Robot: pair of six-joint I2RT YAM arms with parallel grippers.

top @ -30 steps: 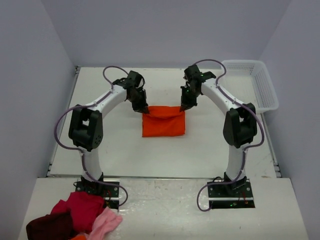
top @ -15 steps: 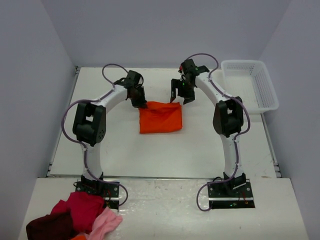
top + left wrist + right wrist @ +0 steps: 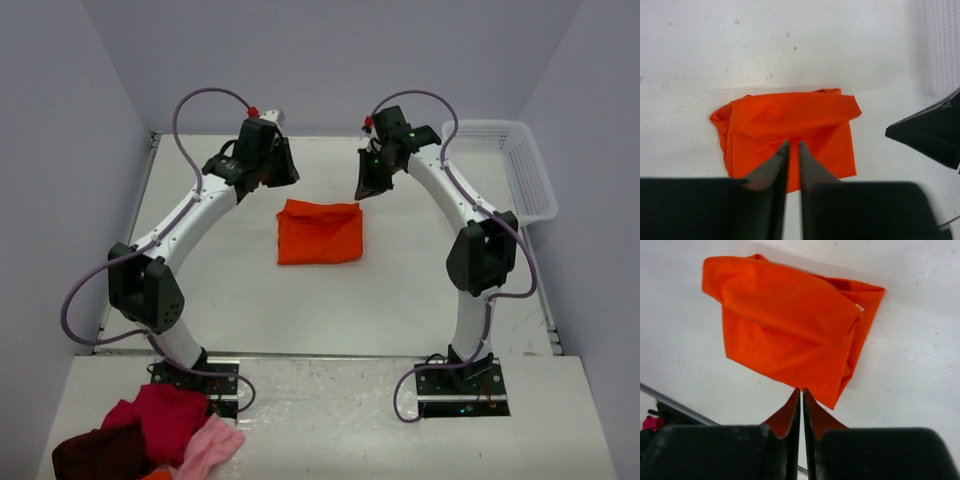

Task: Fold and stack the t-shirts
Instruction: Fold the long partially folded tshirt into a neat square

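Left gripper (image 3: pixel 284 172) and right gripper (image 3: pixel 367 187) hang beyond the t-shirt (image 3: pixel 320 232), not touching.

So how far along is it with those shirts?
Done: one orange shirt lies folded on the table. In hand: nothing; the left gripper and right gripper hang empty near it. Left: the heap of clothes by the left base looks unfolded, with no stack yet.

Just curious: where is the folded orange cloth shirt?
Top view: the shirt lies mid-table, just nearer than the left hand and right hand, touching neither.
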